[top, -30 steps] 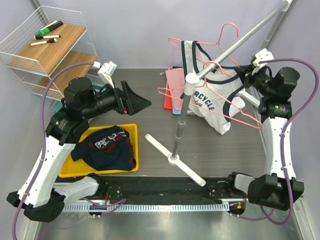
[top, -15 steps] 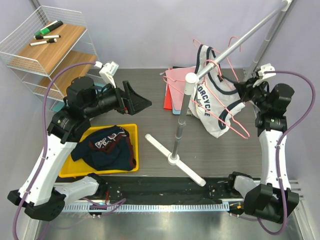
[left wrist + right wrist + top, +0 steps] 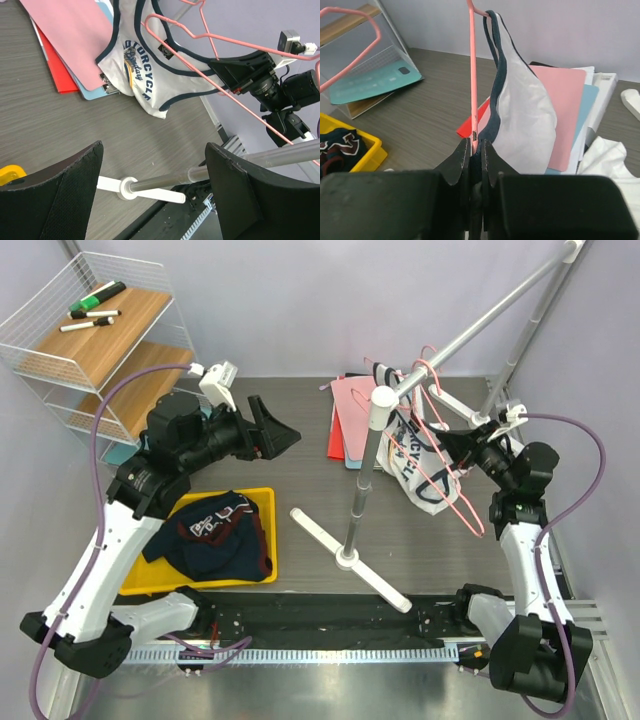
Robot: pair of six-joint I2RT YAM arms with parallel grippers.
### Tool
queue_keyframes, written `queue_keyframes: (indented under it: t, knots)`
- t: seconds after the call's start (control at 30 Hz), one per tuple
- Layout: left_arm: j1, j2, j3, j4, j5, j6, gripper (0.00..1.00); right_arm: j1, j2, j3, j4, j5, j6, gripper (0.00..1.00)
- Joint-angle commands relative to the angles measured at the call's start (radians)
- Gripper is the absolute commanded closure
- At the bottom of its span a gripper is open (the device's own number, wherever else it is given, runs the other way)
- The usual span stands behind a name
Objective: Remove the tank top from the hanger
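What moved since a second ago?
The right gripper, shut on the pink hanger, swung it and the tank top left toward the upright pole, and the top bunched up. The left gripper stayed open, barely shifting. The dark shirt in the yellow tray stayed put.

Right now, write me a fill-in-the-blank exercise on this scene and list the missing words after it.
1. The right gripper is shut on the ____ hanger.
2. The left gripper is ____ and holds nothing.
3. The tank top is ____ with navy trim.
4. The dark garment lies in the ____ tray.

Missing words: pink; open; white; yellow.
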Motion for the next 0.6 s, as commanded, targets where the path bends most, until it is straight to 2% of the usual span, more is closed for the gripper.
queue_keyframes:
  t: [0.0, 0.1, 0.17, 0.27, 0.57]
  knots:
    - [-0.004, 0.002, -0.009, 0.078, -0.037, -0.001, 0.17, 0.016, -0.03, -0.037, 0.159, -0.048, 0.081, 0.99]
    - [-0.001, 0.033, 0.009, 0.068, -0.072, -0.028, 0.12, 0.018, -0.004, -0.035, 0.237, -0.081, 0.207, 0.99]
    - [0.019, 0.059, 0.029, 0.043, -0.089, -0.062, 0.12, 0.019, 0.026, -0.048, 0.303, -0.11, 0.334, 0.99]
    - [0.025, 0.098, 0.06, 0.034, -0.135, -0.085, 0.14, 0.028, 0.039, -0.074, 0.435, -0.111, 0.425, 0.99]
    - [0.045, 0.147, 0.104, 0.118, -0.112, -0.122, 0.24, 0.053, 0.026, 0.023, 0.453, -0.105, 0.482, 0.99]
